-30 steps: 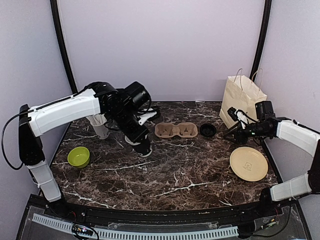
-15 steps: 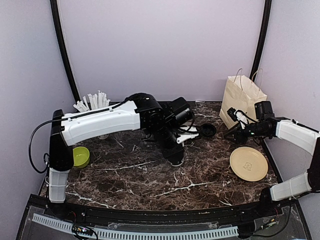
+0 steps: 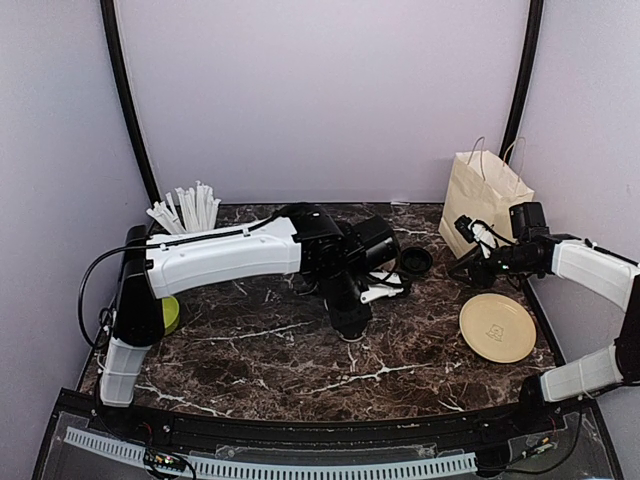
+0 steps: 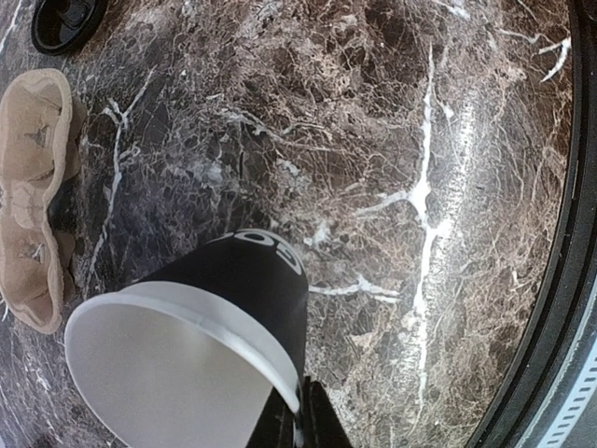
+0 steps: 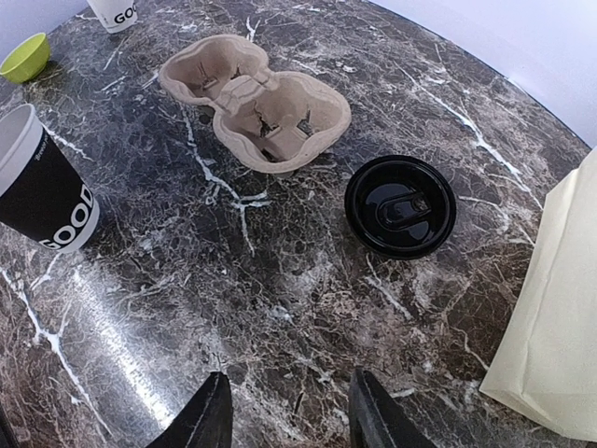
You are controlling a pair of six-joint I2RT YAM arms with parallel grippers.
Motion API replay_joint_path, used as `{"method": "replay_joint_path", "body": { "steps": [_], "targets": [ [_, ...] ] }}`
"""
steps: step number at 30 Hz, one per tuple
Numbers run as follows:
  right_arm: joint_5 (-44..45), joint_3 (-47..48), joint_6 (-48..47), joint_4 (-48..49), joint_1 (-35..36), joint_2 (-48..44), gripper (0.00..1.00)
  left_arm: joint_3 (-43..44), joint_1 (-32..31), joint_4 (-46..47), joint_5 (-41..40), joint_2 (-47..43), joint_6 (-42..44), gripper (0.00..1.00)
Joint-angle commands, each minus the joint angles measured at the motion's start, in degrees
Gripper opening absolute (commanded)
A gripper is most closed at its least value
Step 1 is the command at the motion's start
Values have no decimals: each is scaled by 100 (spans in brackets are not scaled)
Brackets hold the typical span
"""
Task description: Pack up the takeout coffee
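While the left arm (image 3: 220,258) hides the cardboard carrier (image 5: 256,103) from the top camera, the left jaws are opening at the rim of the lidless coffee cup (image 4: 233,299) in the middle of the bench (image 3: 300,372). The right wrist view cuts the cup off. The right jaws stand apart near the black lid (image 5: 401,205).

The lid (image 5: 400,205) lies on the table (image 5: 308,271) between carrier (image 5: 256,112) and bag (image 5: 560,327).

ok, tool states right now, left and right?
Left tool: slightly open and opening, at the rim of the coffee cup.
Right tool: open, holding nothing.
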Motion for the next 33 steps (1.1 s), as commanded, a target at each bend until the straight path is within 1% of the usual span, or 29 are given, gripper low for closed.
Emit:
{"method": "replay_joint_path", "body": {
  "steps": [1, 3, 6, 8, 11, 13, 14, 15, 16, 17, 18, 22, 25, 27, 29, 33],
  "targets": [
    [7, -14, 3, 145, 30, -50, 42, 161, -36, -145, 47, 26, 64, 18],
    [75, 66, 56, 134, 41, -22, 39, 171, -36, -139, 46, 29, 65, 25],
    [152, 449, -29, -172, 65, 97, 29, 309, -36, -188, 25, -9, 21, 33],
    [340, 755, -186, -436, 128, 247, 28, 395, -43, -201, 44, -133, -17, 39],
    [971, 1085, -496, -595, 347, 497, 34, 361, -45, -25, -64, -506, -66, 43],
    [1248, 1334, -741, -711, 485, 682, 37, -90, -41, 574, -238, -1094, -71, 48],
    [1335, 1481, -848, -791, 551, 804, 39, -247, -30, 788, -367, -1284, -59, 54],
    [1417, 1654, -953, -881, 611, 920, 41, -602, 9, 1175, -407, -1635, -59, 56],
    [1490, 1811, -1051, -982, 692, 1073, 42, -779, 52, 1369, -424, -1796, -95, 60],
    [1571, 1994, -1189, -1102, 774, 1233, 43, -1080, 168, 1722, -432, -2092, -129, 61],
    [1706, 2173, -1337, -1245, 871, 1393, 44, -1221, 233, 1867, -466, -2213, -271, 63],
    [2112, 2862, -1802, -1668, 1287, 2107, 44, -1928, 602, 2490, -439, -2782, -791, 64],
    [2444, 3322, -1956, -1851, 1561, 2658, 41, -2593, 746, 3010, -480, -3219, -1042, 65],
    [2662, 3664, -2024, -2001, 1736, 3146, 37, -2950, 806, 3275, -463, -3470, -1183, 65],
    [2834, 4014, -2064, -2194, 1823, 3557, 36, -3235, 851, 3459, -434, -3696, -1254, 65],
    [3116, 4563, -1992, -2492, 1907, 4204, 42, -3604, 904, 3590, -449, -3980, -1271, 65]
  ]
}}
